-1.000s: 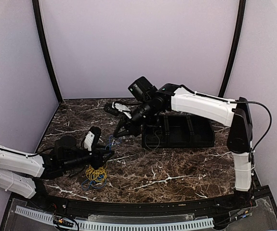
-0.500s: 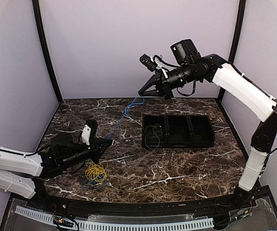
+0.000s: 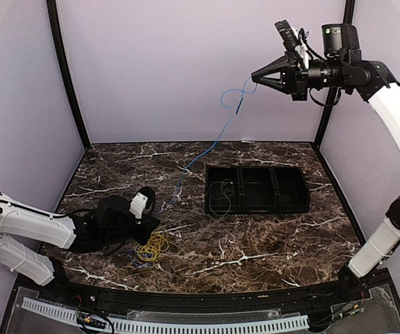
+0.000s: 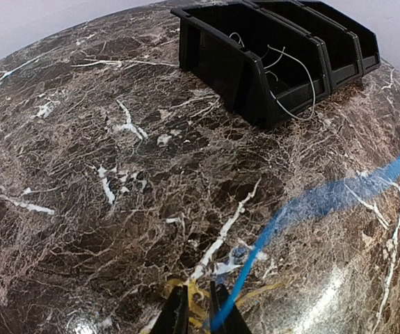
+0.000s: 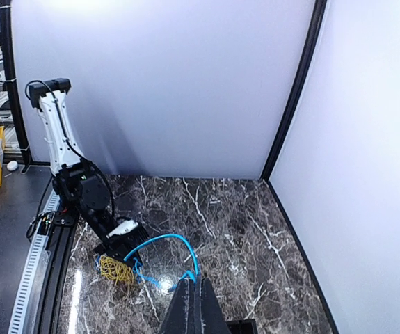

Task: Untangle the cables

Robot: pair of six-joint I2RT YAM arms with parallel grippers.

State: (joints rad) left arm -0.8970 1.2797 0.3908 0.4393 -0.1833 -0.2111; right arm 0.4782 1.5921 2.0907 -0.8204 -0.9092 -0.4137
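A yellow cable coil (image 3: pixel 154 245) lies on the marble table with blue loops under it. My left gripper (image 3: pixel 151 233) sits low on the coil. In the left wrist view the left gripper (image 4: pixel 198 314) has its jaws nearly closed with the blue cable (image 4: pixel 194 296) between them. A blue cable (image 3: pixel 213 139) runs from the coil up to my right gripper (image 3: pixel 257 75), held high at the top right. The blue cable crosses the left wrist view (image 4: pixel 311 202). In the right wrist view the right gripper (image 5: pixel 194 296) is shut on the blue cable (image 5: pixel 165 239). The yellow coil (image 5: pixel 116 268) is far below it.
A black tray with compartments (image 3: pixel 286 188) stands at the right middle of the table. A pale grey wire (image 3: pixel 220 193) lies in its left compartment and shows in the left wrist view (image 4: pixel 298 69). Purple walls with black corner posts (image 3: pixel 67 76) enclose the table.
My right gripper has risen from the table to the top right, drawing the blue cable up out of the pile. My left gripper has come down a little over the yellow coil.
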